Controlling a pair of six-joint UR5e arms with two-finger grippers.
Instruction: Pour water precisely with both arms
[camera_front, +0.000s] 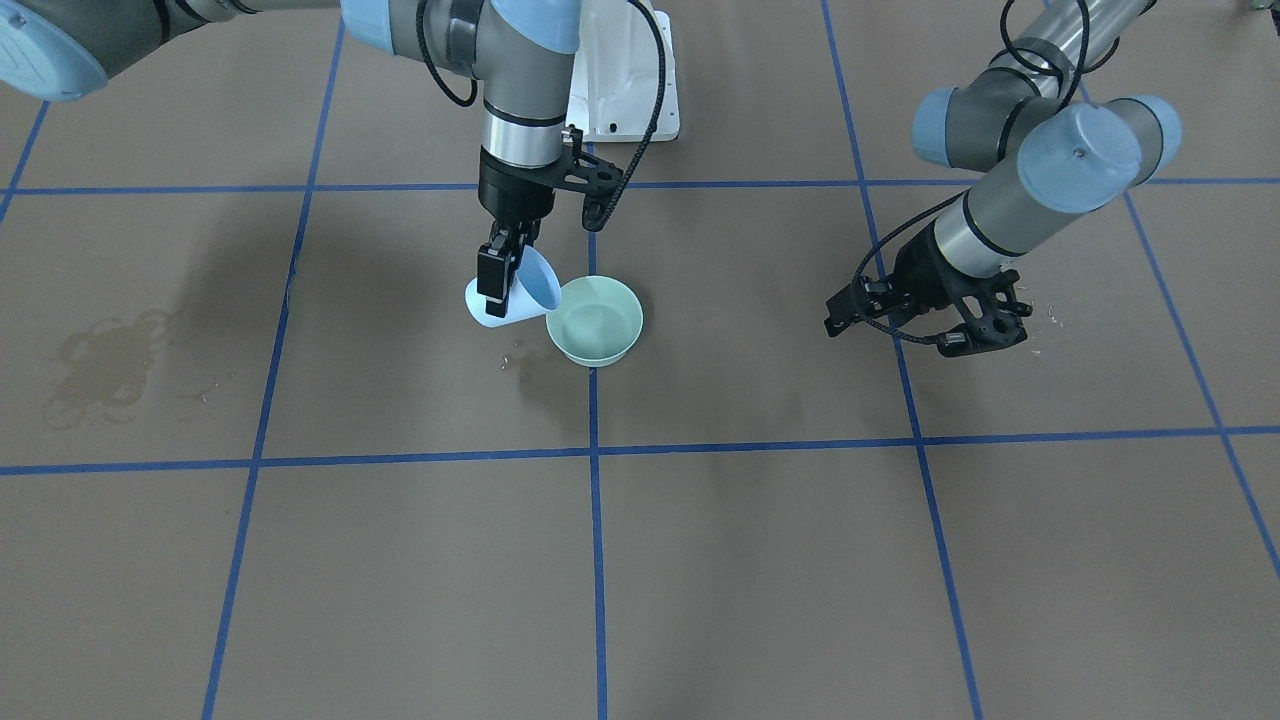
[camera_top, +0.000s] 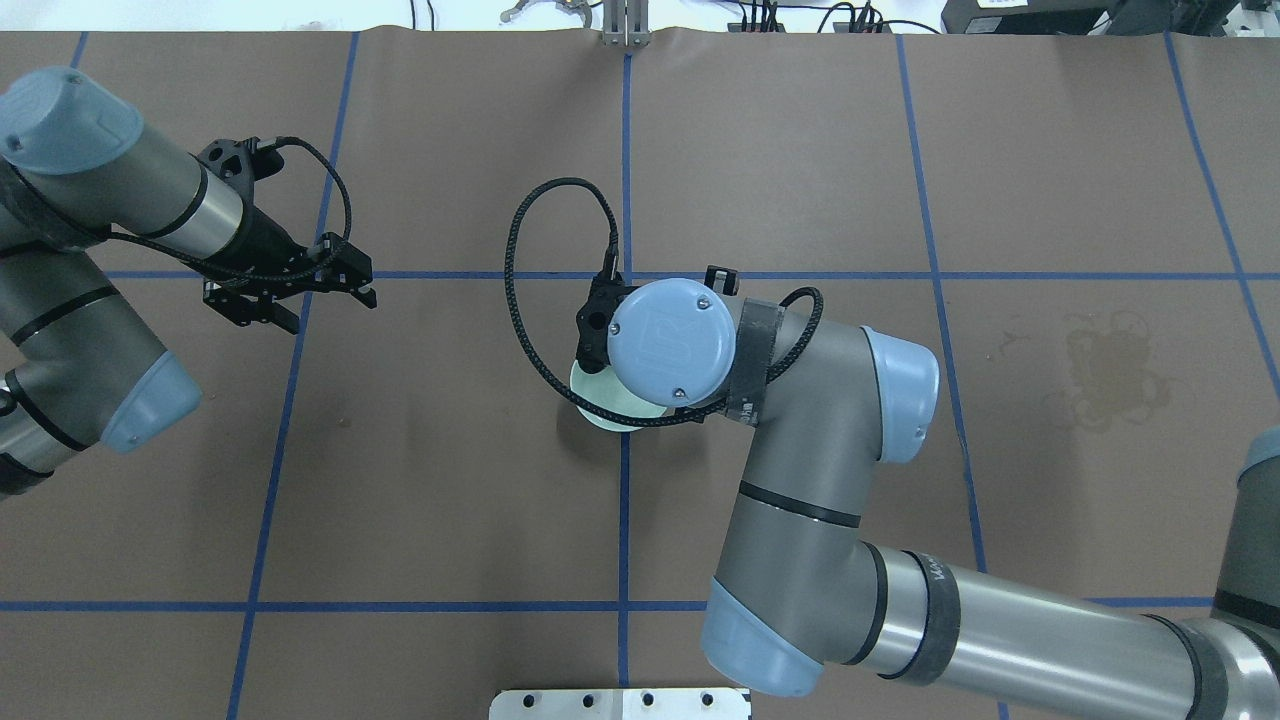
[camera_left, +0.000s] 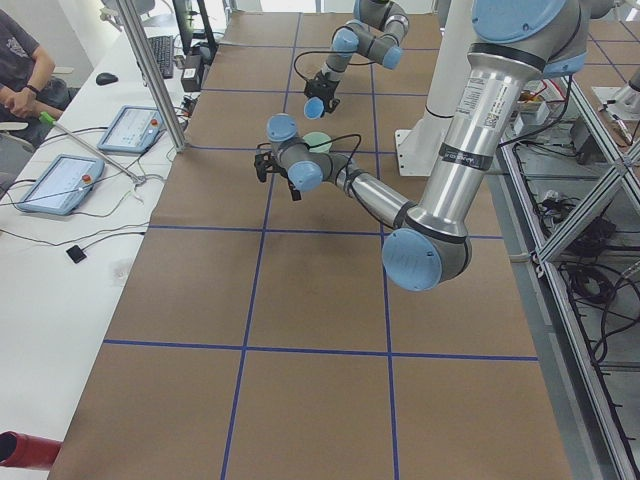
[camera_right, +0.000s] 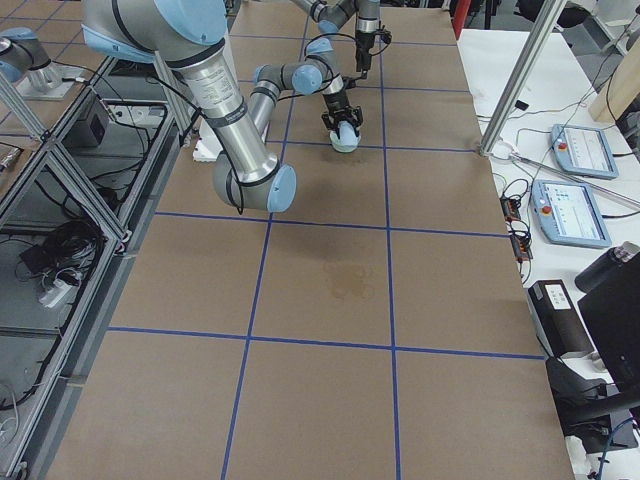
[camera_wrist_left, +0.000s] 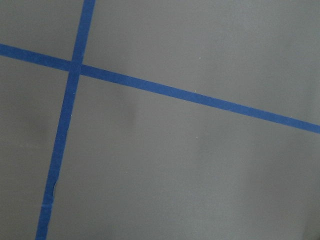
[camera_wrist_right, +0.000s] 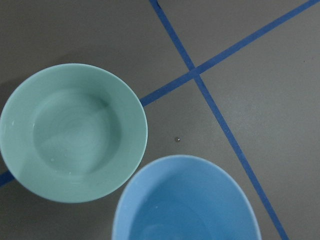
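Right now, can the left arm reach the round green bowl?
Probably yes: nothing lies between the left gripper and the round mint-green bowl; the right gripper holds a light-blue cup at its other side.

opposed front and overhead views share right arm (camera_front: 520, 110), wrist cameras close

Green bowl (camera_wrist_right: 131, 107): upright on the brown table (camera_wrist_right: 280, 95), at the left, whole mouth showing.
Water (camera_wrist_right: 75, 135): faint rings on the bowl's floor.
Blue cup (camera_wrist_right: 200, 187): bottom edge, partly cut off, rim close beside the bowl's.
Blue tape lines (camera_wrist_right: 197, 77): crossing above the cup.
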